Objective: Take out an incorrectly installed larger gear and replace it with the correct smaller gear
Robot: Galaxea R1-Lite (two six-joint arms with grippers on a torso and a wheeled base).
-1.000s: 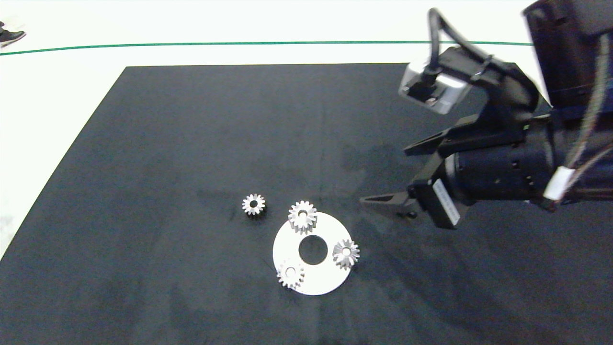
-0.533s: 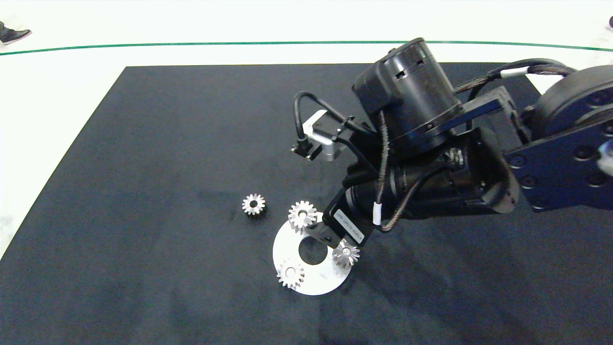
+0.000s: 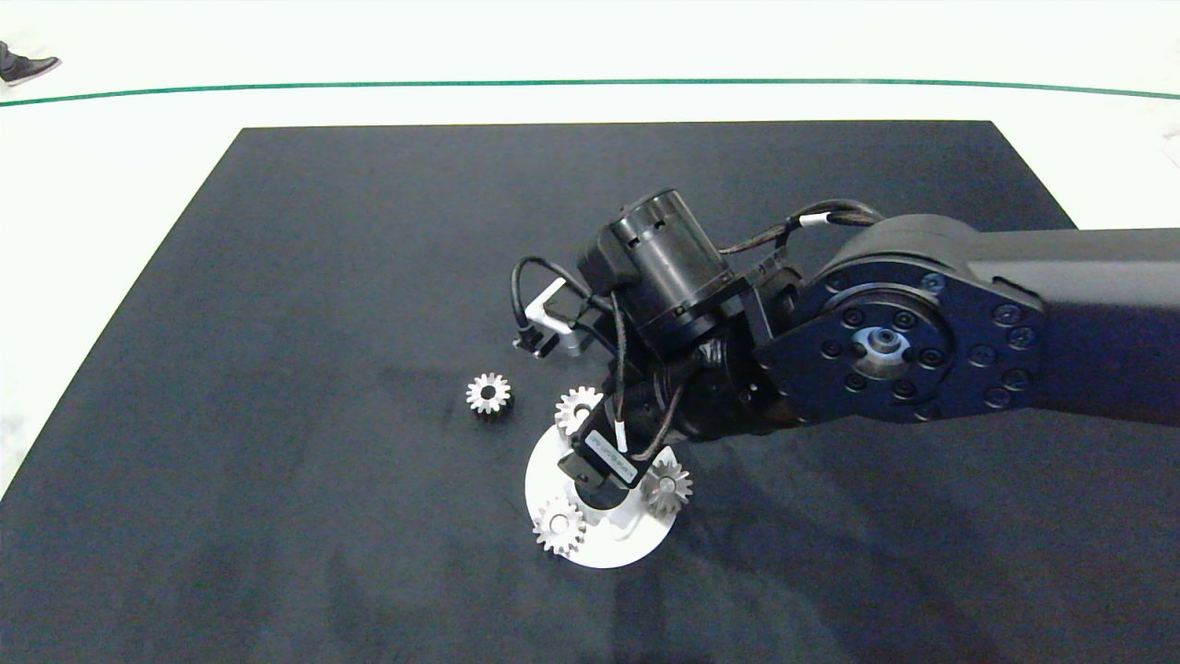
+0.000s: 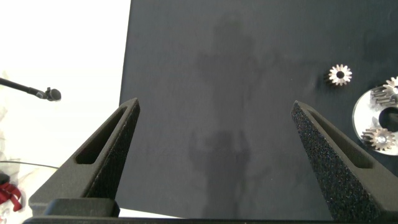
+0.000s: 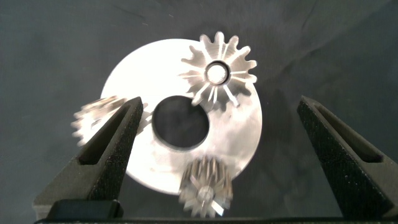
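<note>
The larger gear (image 5: pixel 217 71), star-like with pointed teeth, sits on a white round plate (image 5: pixel 249 134) beside the plate's central hole. In the head view this larger gear (image 3: pixel 573 409) is half hidden under my right arm. My right gripper (image 5: pixel 219 102) hangs open just above the plate, with its fingers spread just short of the larger gear and not touching it; the head view shows the right gripper (image 3: pixel 604 484) over the plate (image 3: pixel 553 480). The smaller gear (image 3: pixel 488 394) lies loose on the mat to the left of the plate. My left gripper (image 4: pixel 214 106) is open over bare mat.
Two other small gears (image 3: pixel 560 527) (image 3: pixel 666 486) stand on the plate. The black mat (image 3: pixel 323 277) lies on a table that stands on a white floor, with a green line (image 3: pixel 461 83) beyond it. A shoe (image 3: pixel 23 66) shows at the far left edge.
My right arm has swung in from the right and come down over the plate, its gripper still open. None of the gears has moved.
</note>
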